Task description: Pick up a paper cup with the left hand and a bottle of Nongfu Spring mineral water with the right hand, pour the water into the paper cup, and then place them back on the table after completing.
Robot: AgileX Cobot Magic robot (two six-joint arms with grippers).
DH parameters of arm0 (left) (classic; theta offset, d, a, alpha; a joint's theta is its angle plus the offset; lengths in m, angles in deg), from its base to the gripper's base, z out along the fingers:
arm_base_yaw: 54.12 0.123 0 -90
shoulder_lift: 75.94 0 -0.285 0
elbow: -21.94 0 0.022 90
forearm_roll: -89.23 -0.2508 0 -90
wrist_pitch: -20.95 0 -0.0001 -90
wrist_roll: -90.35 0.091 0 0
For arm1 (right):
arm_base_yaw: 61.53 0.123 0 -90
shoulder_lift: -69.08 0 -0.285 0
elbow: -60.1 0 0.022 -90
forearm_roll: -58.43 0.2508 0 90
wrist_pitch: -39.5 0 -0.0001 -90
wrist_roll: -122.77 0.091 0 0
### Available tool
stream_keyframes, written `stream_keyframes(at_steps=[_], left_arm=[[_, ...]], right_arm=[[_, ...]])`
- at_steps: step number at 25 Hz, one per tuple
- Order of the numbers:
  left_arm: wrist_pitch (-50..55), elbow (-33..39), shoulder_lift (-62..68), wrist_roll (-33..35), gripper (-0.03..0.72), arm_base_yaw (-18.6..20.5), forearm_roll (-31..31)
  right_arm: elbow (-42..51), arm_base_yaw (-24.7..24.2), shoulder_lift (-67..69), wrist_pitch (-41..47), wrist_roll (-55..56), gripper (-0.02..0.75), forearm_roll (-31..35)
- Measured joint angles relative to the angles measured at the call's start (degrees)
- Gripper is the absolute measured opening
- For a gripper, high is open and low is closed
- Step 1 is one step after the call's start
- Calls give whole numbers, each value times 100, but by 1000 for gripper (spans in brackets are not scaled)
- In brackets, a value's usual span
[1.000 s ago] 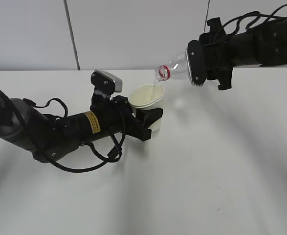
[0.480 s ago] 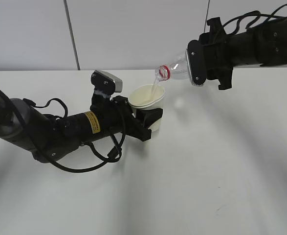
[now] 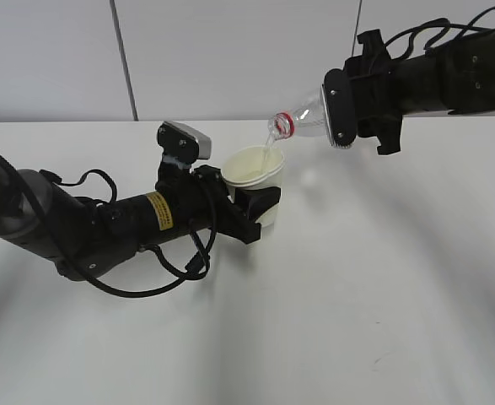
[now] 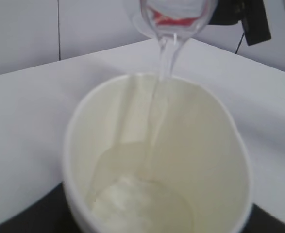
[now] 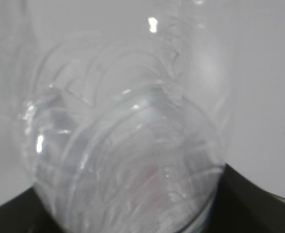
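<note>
My left hand (image 3: 255, 207), with the yellow sticker, is shut on the white paper cup (image 3: 255, 173) and holds it slightly tilted just above the table (image 3: 357, 278). My right hand (image 3: 336, 110) is shut on the clear bottle (image 3: 302, 118), tipped with its red-ringed neck over the cup's rim. A thin stream of water (image 3: 268, 156) falls into the cup. The left wrist view shows the cup (image 4: 157, 160) from above, the stream (image 4: 164, 63) entering it and water pooled at the bottom (image 4: 137, 204). The right wrist view is filled by the bottle's clear body (image 5: 127, 160).
A pale wall (image 3: 188, 59) with a vertical seam runs behind the table's far edge. Black cables (image 3: 175, 266) loop from the left arm onto the tabletop. The right arm (image 3: 449, 76) reaches in from the upper right.
</note>
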Motion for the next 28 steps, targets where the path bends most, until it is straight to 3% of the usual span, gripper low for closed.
stream_keyframes(at_steps=[28], left_arm=[[22, 0, 0, 0, 386, 0, 6]], right_arm=[[0, 0, 0, -41, 880, 455, -8]])
